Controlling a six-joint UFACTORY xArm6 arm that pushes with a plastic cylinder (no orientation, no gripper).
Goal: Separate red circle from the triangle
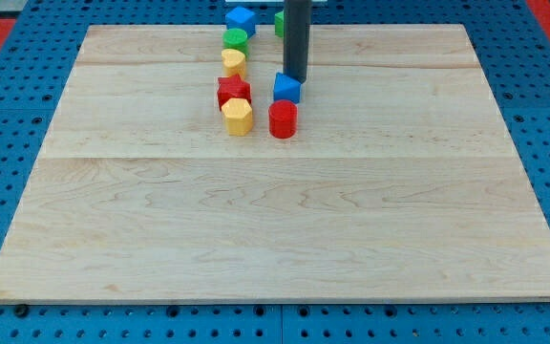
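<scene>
The red circle (283, 119) stands on the wooden board (275, 210) near the view's top centre. The blue triangle (286, 89) sits just above it, touching or nearly touching it. My tip (295, 78) is at the triangle's upper edge, on the side away from the red circle, and the dark rod rises from there out of the view's top.
Left of the pair, a column runs down the view: a blue block (241, 17), a green round block (235, 39), a yellow block (234, 63), a red block (233, 93) and a yellow hexagon (239, 116). A green block (279, 23) shows partly behind the rod.
</scene>
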